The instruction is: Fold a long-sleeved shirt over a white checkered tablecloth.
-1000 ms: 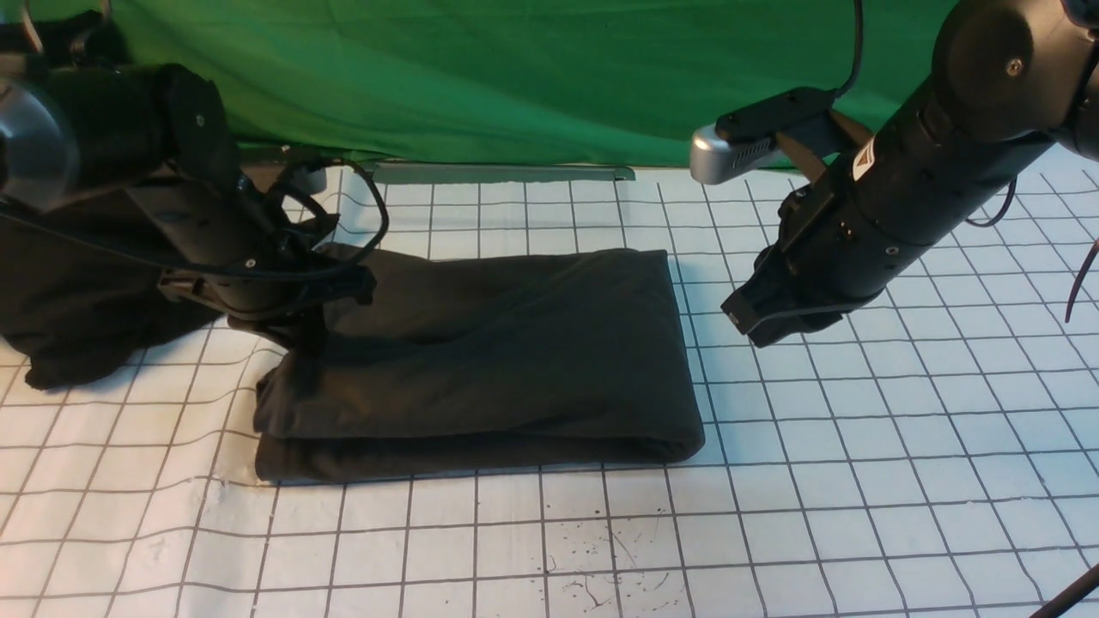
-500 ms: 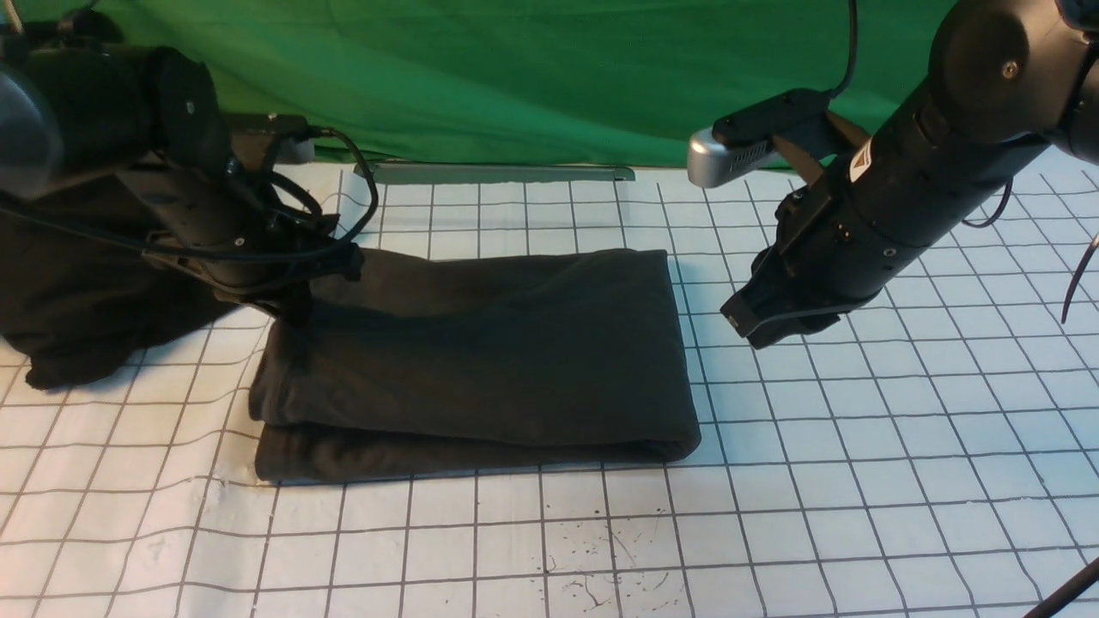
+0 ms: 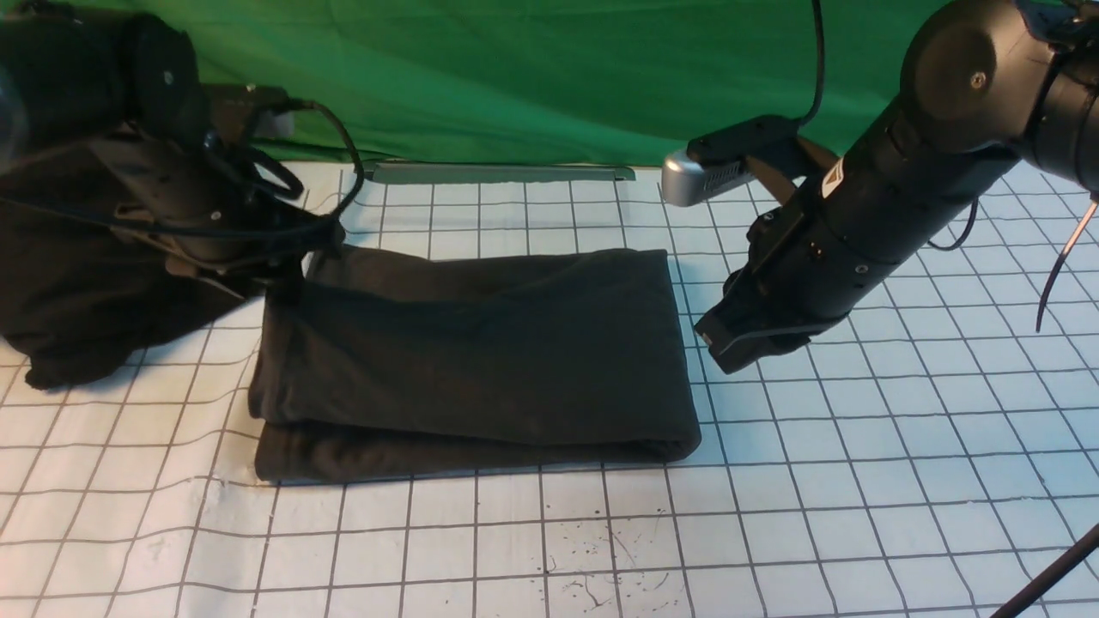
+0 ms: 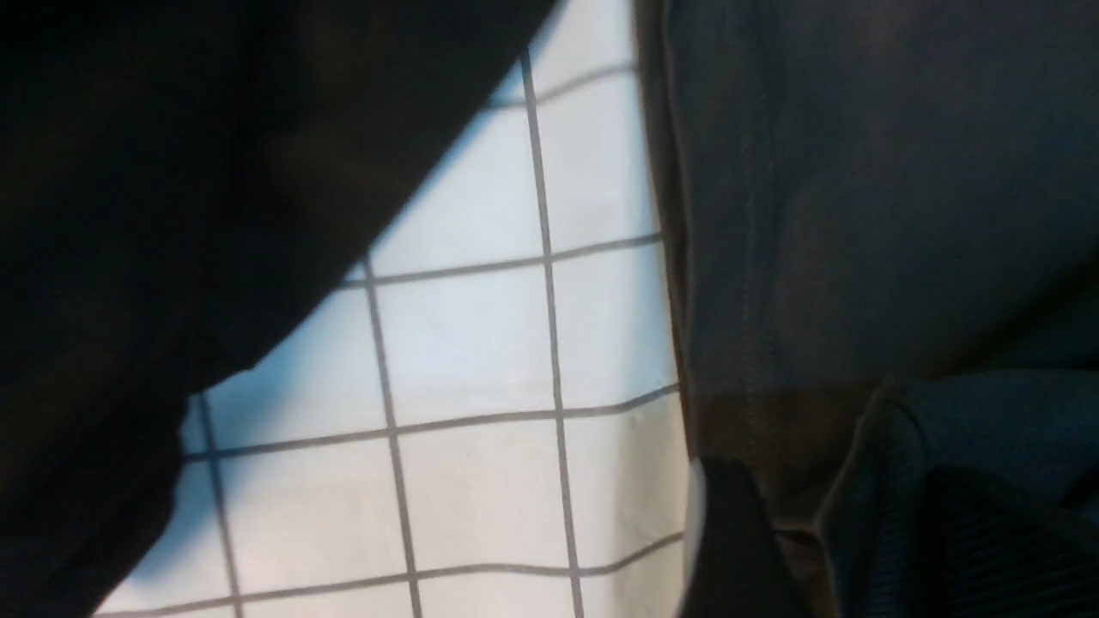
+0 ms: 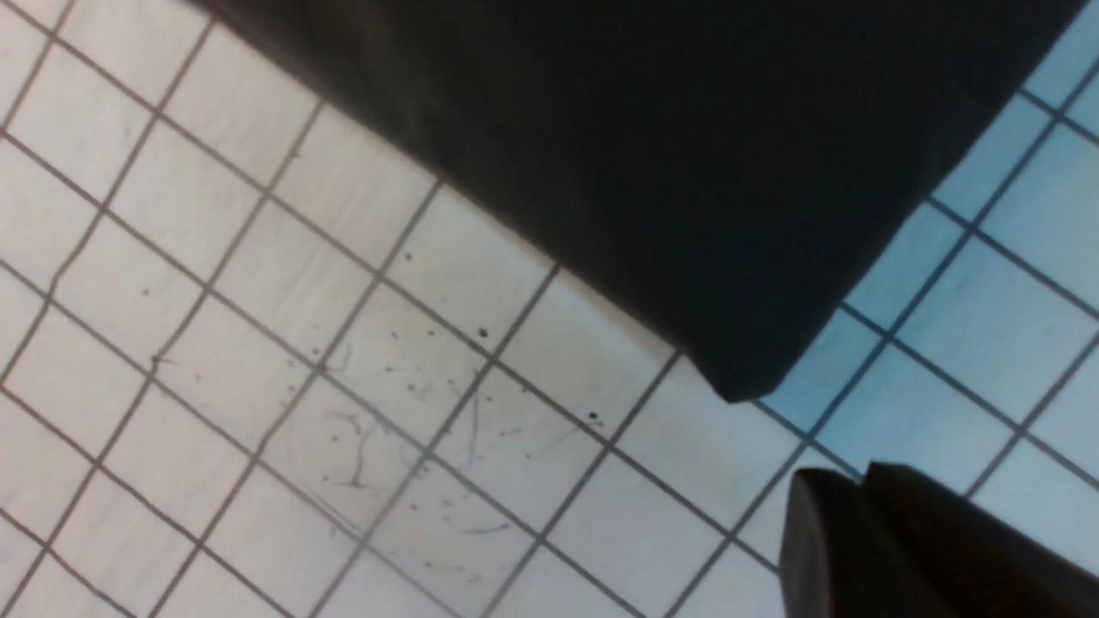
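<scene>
Left arm [image 3: 172,197] lifted off folded shirt [image 3: 481,352]; black heap [image 3: 77,300] seemingly beside it.

Folded shirt [image 3: 481,352] on checkered tablecloth [image 3: 859,481]

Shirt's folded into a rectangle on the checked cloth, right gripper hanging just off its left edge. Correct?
Not quite. The right gripper hangs off the right edge of the folded shirt, not its left, as the front view shows. The shirt does lie folded in a rectangle on the checked cloth.
</scene>
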### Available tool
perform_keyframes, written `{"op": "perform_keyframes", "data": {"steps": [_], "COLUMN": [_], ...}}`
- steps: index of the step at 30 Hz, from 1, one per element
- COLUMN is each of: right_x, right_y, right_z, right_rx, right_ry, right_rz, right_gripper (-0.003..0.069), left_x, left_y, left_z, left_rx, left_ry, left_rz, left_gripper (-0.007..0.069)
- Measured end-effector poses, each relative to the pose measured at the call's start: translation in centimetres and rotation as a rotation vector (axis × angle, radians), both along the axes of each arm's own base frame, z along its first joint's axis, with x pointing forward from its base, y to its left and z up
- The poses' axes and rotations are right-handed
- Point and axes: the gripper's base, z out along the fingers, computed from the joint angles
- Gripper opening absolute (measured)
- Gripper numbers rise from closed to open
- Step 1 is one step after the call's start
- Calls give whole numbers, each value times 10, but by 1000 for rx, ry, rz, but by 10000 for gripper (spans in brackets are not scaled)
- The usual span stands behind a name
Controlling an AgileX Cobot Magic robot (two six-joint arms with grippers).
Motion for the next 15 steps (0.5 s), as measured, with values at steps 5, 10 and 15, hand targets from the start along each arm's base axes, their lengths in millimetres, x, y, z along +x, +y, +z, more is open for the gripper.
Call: {"op": "perform_keyframes", "data": {"steps": [5, 10, 15], "right_x": [5, 17, 23], "right_y": [22, 33, 37], "right_z": [-16, -47, -75], "right_rx": [38, 47, 17], "right_ry": [-21, 15, 77], "right_rz": [9, -22, -33], "right_gripper": [30, -1, -1], "left_x": [-22, -33, -44], "left_y": [-15, -23, -14], "left_z": [24, -13, -50], "left_rx": [-181, -257, -184], "left_ry": [-9, 29, 36], "left_rz": [-59, -57, -25], "left_gripper": [148, 6, -7]}}
